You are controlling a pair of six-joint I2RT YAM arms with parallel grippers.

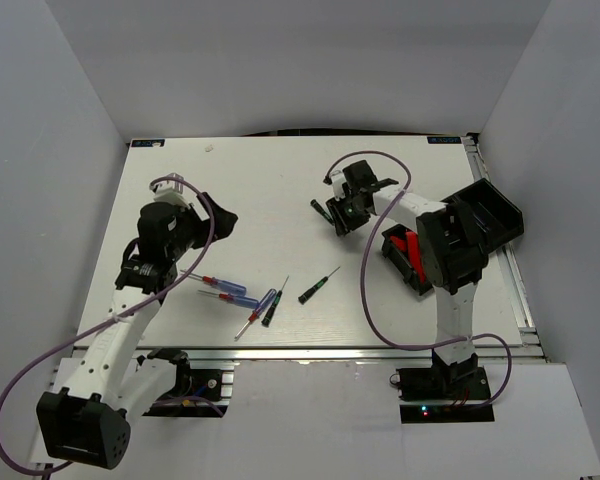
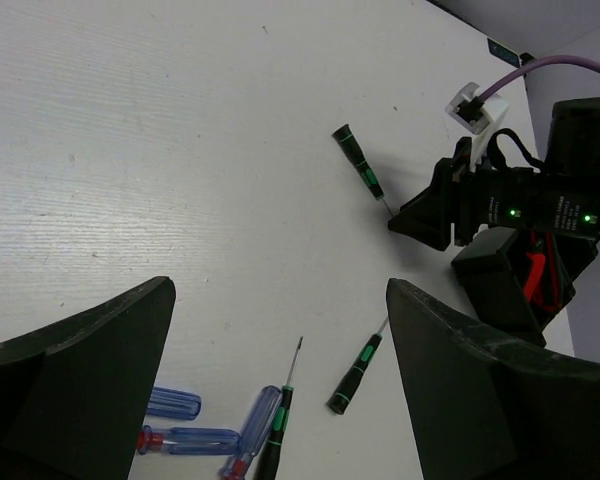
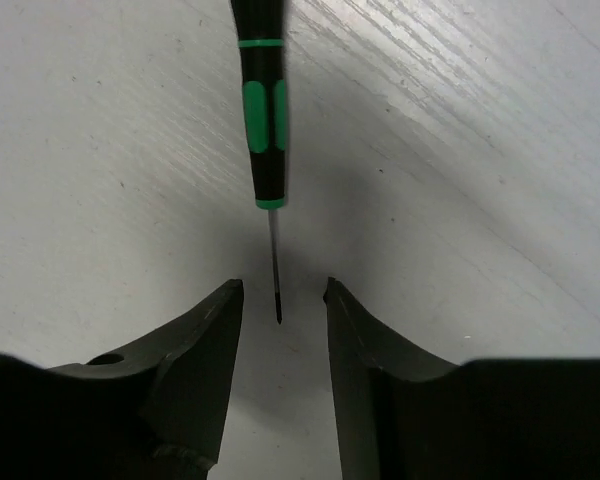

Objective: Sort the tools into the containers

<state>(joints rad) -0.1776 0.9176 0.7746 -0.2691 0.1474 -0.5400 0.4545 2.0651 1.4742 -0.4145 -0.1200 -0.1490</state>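
Looking top-down: right gripper (image 1: 338, 215) sits low over the middle of the tabletop (image 1: 260, 180), far-left of the bin (image 1: 418, 280), which has red tools (image 1: 408, 244) in it. A black-green screwdriver (image 1: 318, 206) lies just left of that gripper. Left gripper (image 1: 218, 218) hangs over the left side. Toward the near edge are three blue-handled screwdrivers (image 1: 242, 299) bunched together. A second black-green driver (image 1: 272, 306) lies right beside the bunch, and a third black-green driver (image 1: 317, 288) lies apart to the right.

Left wrist: left gripper jaws are spread wide with nothing between them, only the tabletop and screwdrivers below. The bunch lies well below the fingertips, not touching them.

Right wrist: right gripper jaws are partway apart, straddling the shaft tip of the black-green screwdriver. There's a visible gap on both sides of the shaft, so no grip. It lies flat on the tabletop, handle pointing away from the fingers.
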